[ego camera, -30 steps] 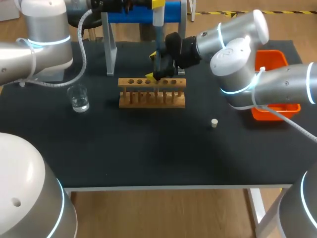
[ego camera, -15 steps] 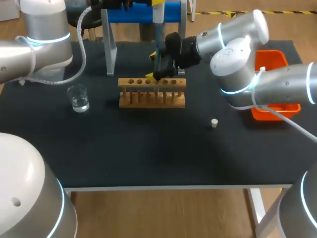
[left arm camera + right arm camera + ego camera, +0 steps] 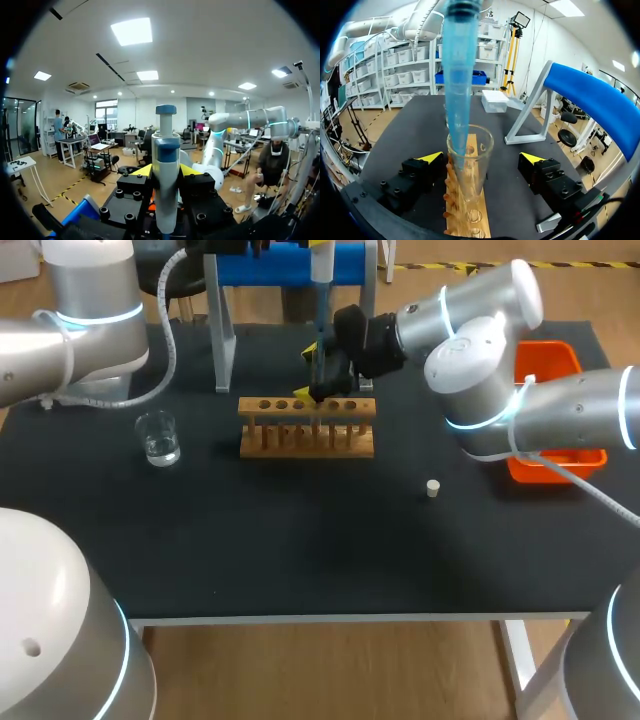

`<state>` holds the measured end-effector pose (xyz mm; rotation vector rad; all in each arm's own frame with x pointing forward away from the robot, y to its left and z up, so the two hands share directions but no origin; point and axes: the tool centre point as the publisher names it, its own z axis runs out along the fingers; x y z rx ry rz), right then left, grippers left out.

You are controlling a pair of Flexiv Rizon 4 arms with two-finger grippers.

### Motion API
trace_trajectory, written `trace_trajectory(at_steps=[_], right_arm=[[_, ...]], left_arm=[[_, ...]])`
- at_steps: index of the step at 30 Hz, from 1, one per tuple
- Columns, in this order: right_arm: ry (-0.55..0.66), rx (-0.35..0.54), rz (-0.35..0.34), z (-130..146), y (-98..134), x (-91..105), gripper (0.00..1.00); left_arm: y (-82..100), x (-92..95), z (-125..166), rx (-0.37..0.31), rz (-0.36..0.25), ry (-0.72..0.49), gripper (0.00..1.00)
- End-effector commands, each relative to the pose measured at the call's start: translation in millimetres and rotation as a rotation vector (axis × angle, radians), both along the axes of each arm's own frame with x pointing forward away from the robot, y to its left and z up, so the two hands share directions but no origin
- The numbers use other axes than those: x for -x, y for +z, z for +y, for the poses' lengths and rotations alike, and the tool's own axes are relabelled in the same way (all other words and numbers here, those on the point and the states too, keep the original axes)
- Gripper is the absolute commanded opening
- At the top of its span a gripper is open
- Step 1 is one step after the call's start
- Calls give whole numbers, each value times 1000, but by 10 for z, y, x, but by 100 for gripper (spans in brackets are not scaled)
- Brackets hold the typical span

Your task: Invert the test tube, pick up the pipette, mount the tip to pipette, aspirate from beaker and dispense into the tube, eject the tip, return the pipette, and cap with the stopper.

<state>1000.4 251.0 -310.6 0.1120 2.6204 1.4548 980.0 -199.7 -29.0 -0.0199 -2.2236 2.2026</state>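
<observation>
Table point(image 3: 300, 540) is carrying the whole set. Left arm point(image 3: 70, 330) is reaching high over the back edge. Right arm point(image 3: 480, 360) is reaching across to the wooden rack point(image 3: 307, 430). Orange bin point(image 3: 560, 455) is sitting at the table's right end. Beaker point(image 3: 158, 437) is standing well left of the rack, with clear liquid showing in it.

Left gripper point(image 3: 166, 170) is clamping the pipette point(image 3: 166, 150) from both sides and holding it upright, plunger above the fingers. The blue tip point(image 3: 457, 90) is hanging from it and dipping into the mouth of the tube point(image 3: 469, 170), which is standing in a rack hole. Whether liquid is sitting in the tip cannot be told.

Right gripper point(image 3: 481, 158) is straddling the tube with its fingers spread wide. Neither is touching the glass, and a gap is showing on each side.

Judging the handling:
- The tube is looking like thin glass: light, slick and easily cracked. A soft two-sided hold on the wall just under the rim is looking best.
- The pipette is looking stiff and light.
- The tip is probably seated by friction only, so any sideways push against the rim is risking knocking it loose.

Stopper point(image 3: 432, 488) is lying alone, in front of and right of the rack, well apart from both grippers.
</observation>
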Motion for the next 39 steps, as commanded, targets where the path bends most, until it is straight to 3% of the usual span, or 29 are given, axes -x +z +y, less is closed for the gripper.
trace_trajectory(at_steps=[1, 22, 39], right_arm=[[3, 3, 2, -6, 9, -5, 100], [3, 3, 2, -6, 9, -5, 100], [3, 3, 2, -6, 9, -5, 100]], left_arm=[[18, -3, -21, 2, 4, 0, 0], [112, -8, -32, 22, 36, 3, 0], [239, 51, -28, 24, 21, 13, 0]])
